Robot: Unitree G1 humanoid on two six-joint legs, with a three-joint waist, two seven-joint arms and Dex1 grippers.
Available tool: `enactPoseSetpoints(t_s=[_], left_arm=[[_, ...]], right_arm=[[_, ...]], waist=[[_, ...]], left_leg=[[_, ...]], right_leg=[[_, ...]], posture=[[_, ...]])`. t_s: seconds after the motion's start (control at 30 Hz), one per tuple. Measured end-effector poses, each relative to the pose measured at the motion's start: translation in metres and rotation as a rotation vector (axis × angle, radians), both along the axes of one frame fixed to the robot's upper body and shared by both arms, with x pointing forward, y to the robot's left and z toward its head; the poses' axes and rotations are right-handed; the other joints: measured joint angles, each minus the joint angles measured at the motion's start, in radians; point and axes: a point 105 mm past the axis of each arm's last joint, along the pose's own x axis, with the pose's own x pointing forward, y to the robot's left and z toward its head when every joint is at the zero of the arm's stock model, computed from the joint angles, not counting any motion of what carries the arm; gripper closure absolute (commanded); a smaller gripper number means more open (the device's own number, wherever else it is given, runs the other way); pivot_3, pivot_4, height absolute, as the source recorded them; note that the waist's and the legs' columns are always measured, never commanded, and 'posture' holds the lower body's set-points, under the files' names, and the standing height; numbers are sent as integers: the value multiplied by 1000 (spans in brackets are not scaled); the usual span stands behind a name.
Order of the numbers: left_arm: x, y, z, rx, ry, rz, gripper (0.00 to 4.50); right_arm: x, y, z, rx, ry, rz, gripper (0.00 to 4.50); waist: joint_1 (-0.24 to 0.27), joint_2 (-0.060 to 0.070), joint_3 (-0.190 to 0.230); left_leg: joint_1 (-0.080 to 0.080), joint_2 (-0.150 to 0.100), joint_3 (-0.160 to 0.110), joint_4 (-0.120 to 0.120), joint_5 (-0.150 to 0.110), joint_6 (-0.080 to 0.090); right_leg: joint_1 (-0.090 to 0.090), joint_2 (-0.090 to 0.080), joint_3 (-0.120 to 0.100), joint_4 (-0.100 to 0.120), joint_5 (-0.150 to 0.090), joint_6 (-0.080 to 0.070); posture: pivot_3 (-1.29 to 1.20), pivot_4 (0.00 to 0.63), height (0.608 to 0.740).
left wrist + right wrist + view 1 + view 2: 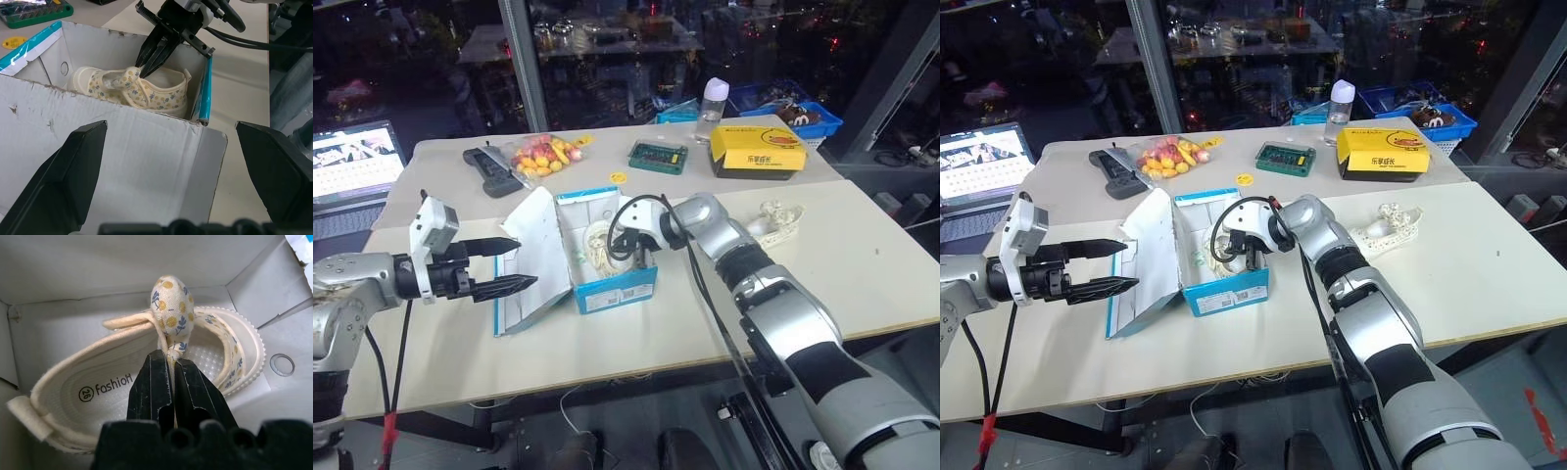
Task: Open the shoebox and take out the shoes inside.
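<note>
The shoebox (607,279) stands near the middle of the white tabletop (862,284), its lid (533,257) swung open toward the robot's left and leaning outward, white inner face showing.

Right tool (172,363): reaches down into the open shoebox from the robot's right. Its two black fingers (151,387) are pressed together and clamped on the strap of the shoe in the box (142,90). The strap fabric is cream with yellow dots and small blue sprigs, and it bunches into a knob just past the fingertips. This shoe lies on the white floor of the shoebox with its insole facing up; the insole carries a printed size mark and lettering. The shoe has a cream sole with a beaded edge.

Left tool (509,262): hangs level on the robot's left side of the shoebox, next to the open lid. Its fingers (68,176) stand wide apart and hold nothing. Whether a fingertip touches the lid cannot be told.

The second shoe (781,219) lies on the tabletop to the robot's right of the shoebox, well apart from it.

Farther back on the tabletop: a yellow box (756,151), a green tray (659,156), a bag of coloured pieces (540,157), a black remote-like device (491,168) and a clear bottle (713,103).
</note>
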Motion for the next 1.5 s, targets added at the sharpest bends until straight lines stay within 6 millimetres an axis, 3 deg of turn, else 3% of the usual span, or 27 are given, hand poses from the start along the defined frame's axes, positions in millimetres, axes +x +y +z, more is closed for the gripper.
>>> enactPoseSetpoints(t_s=[0.17, 0.37, 0.6, 0.73, 0.87, 0.97, 1.1, 1.27, 1.5], left_arm=[[0, 0, 0, -1, -3, 2, 0], [1, -2, 0, -10, -5, 0, 0], [3, -4, 2, -9, -11, -8, 0], [3, -5, 0, -12, -9, -15, 0], [5, -7, -3, -14, -3, -23, 0], [6, -7, -4, -16, -1, -24, 0], [10, -11, -4, -23, -3, -32, 0], [13, -13, -7, -20, 8, -39, 0], [13, -16, -8, -32, 14, -57, 0]], right_arm=[[3, -1, 8, 70, 24, -44, 4450], [4, 2, 52, 242, 5, -70, 4450], [-25, -2, 157, 531, -40, 16, 4450], [-23, -30, 184, 648, -63, -86, 4450], [-7, -91, 203, 679, -201, -355, 4450], [2, -135, 201, 627, -309, -558, 4450], [5, -185, 174, 513, -326, -804, 4450], [-15, -228, 156, 303, -402, -972, 4450], [-41, -252, 122, 156, -365, -1097, 4450]], waist=[[0, 0, 1], [-1, 0, 1], [5, 0, 2], [13, 0, 2], [33, 0, 2], [35, 0, 2], [34, 0, 2], [26, 2, 3], [29, 2, 3]], left_leg=[[-4, 0, 0, 0, 0, 0], [-20, 0, 0, 1, 2, 2], [-22, 0, 0, 1, 1, 6], [-23, 0, 0, 1, 1, 6], [-23, -1, 0, 1, -2, 1], [-23, -1, 1, 2, -2, 3], [-25, -1, 1, 2, 1, 7], [-26, -1, 3, 2, 0, 8], [-25, 1, 4, 6, 0, 9]], right_leg=[[-1, 0, 0, 1, 0, 0], [-19, 1, 2, 4, 2, -4], [-20, 0, 1, 0, 2, -4], [-20, -1, 1, -1, 2, -4], [-19, -2, 0, -2, 2, -5], [-19, -2, 0, -2, 2, -5], [-21, -2, 0, -2, 2, -5], [-22, -2, 1, -1, 1, -6], [-19, -2, 0, 0, 1, -5]], posture=[[0, 150, 738], [0, 150, 738], [0, 150, 738], [0, 150, 738], [0, 150, 738], [0, 150, 738], [0, 150, 738], [0, 150, 738], [0, 150, 738]])
